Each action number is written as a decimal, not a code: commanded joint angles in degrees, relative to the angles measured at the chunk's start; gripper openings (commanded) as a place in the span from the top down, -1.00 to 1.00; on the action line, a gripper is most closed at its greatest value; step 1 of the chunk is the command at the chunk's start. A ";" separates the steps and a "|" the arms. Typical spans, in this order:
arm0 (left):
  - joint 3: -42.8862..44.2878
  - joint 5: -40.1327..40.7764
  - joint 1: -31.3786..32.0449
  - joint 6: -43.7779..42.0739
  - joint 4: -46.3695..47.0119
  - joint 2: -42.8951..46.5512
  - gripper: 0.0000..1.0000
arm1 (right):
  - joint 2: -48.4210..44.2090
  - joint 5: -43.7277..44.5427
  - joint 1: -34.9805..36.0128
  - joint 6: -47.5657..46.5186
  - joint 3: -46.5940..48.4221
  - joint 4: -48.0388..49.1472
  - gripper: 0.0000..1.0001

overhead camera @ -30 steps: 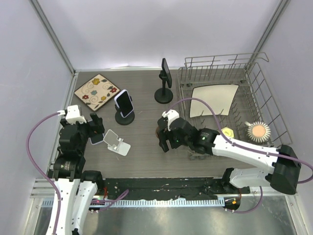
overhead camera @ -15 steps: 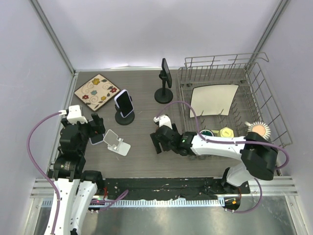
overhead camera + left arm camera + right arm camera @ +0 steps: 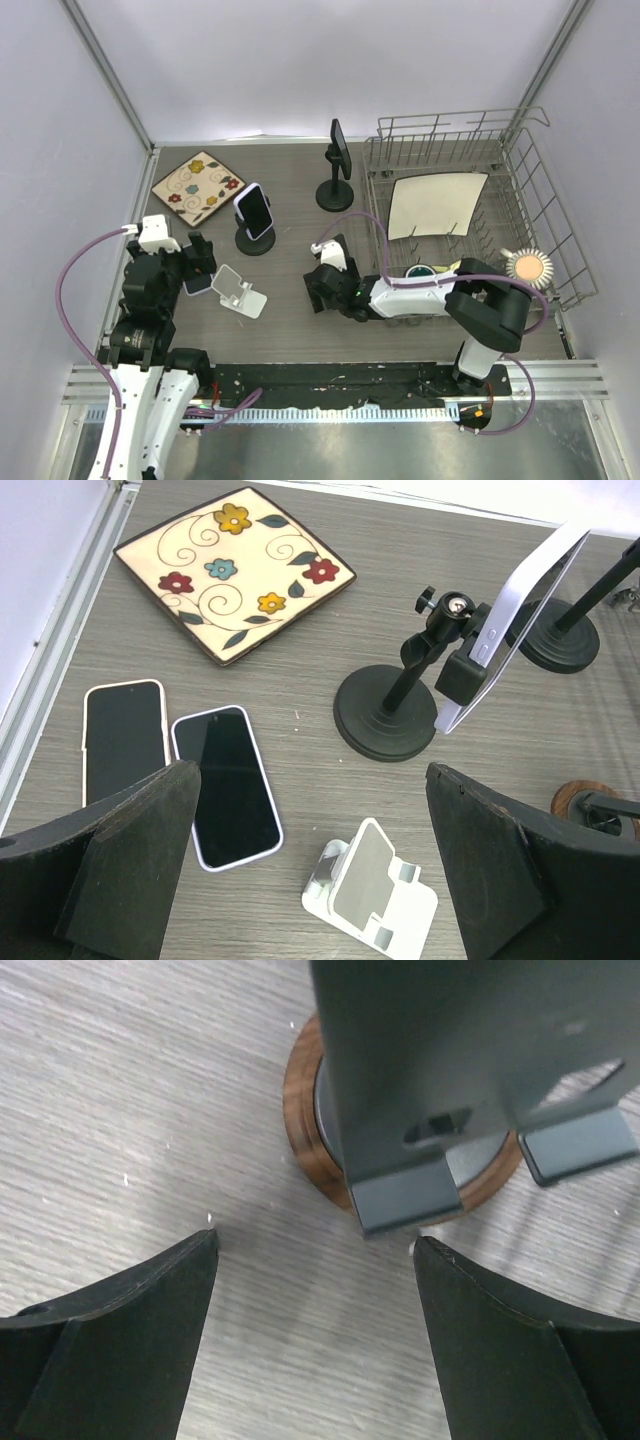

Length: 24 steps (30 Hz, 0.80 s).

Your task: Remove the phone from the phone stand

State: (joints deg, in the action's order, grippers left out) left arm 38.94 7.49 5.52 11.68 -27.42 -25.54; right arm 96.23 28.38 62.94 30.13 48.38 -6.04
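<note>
A white-cased phone leans on a black round-based stand at left centre; it also shows in the left wrist view on its stand. A dark phone sits on a taller black stand behind. My left gripper is open and empty, high over the table, short of the white-cased phone. My right gripper is open and empty, its fingers just short of a grey stand on a round wooden base; I see no phone on it.
Two phones lie flat by the left gripper. An empty white folding stand is beside them. A floral plate lies at back left. A wire dish rack with a white plate fills the right.
My right gripper has moved left and nearer, down just short of the wooden-based stand, with the arm stretched low. The left arm has barely moved.
</note>
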 commanded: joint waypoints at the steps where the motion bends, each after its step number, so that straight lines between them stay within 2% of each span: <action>1: -0.18 -0.28 0.63 -0.52 2.90 -0.39 -1.00 | 3.52 3.35 -0.79 0.54 1.63 3.23 -0.70; 9: -0.09 -0.37 1.77 -0.52 2.90 -0.83 -1.00 | 8.36 -2.88 -8.09 -2.17 3.82 8.75 -0.70; 16: 0.00 -0.63 2.65 -0.52 2.81 -1.00 -1.00 | 17.32 -5.79 -13.71 -10.44 15.84 9.38 -0.70; 24: 0.00 -0.81 3.53 -0.61 2.72 -1.35 -1.00 | 27.68 -5.09 -18.10 -11.24 28.16 8.33 -0.65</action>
State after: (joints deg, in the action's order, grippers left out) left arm 38.94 7.40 8.47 11.55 -27.24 -26.46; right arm 118.67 25.15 46.78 19.31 72.84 4.34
